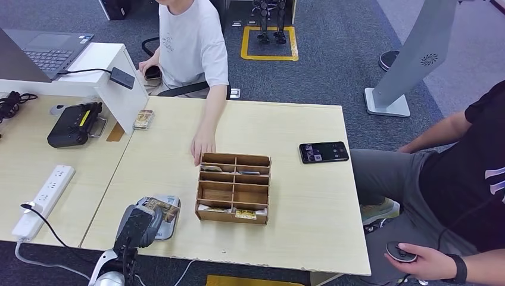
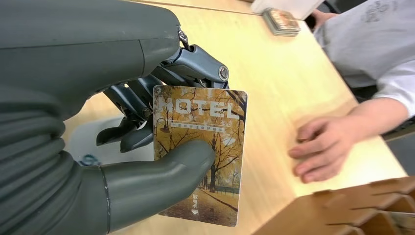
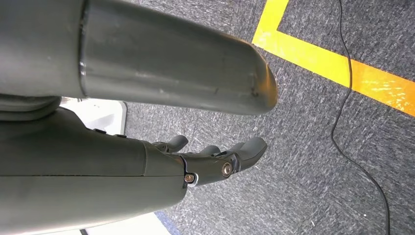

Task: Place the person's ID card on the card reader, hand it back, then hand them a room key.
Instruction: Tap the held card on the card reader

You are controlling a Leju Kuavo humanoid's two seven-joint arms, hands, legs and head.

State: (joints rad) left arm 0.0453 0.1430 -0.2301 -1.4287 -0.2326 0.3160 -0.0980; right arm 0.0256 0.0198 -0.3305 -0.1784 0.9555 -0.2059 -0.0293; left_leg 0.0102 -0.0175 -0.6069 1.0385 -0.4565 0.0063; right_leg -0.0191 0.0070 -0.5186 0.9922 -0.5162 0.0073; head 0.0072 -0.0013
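Observation:
My left hand (image 1: 138, 226) pinches a card (image 2: 200, 152) printed with autumn trees and the word HOTEL, thumb across its face and fingers behind it. In the head view the card (image 1: 161, 207) sits just above the light grey card reader (image 1: 170, 231) at the table's near left edge; whether it touches the reader I cannot tell. The reader (image 2: 83, 142) lies under my fingers. The person's hand (image 1: 202, 149) rests flat on the table beyond, empty (image 2: 328, 147). My right hand (image 3: 215, 159) hangs over the carpet, fingers loosely apart, holding nothing.
A wooden compartment box (image 1: 233, 187) with cards in some slots stands right of the reader. A card stack (image 1: 143, 119), a black phone (image 1: 324, 152), a power strip (image 1: 44, 199) and a black device (image 1: 74, 125) lie around. A second person (image 1: 464, 179) sits at the right.

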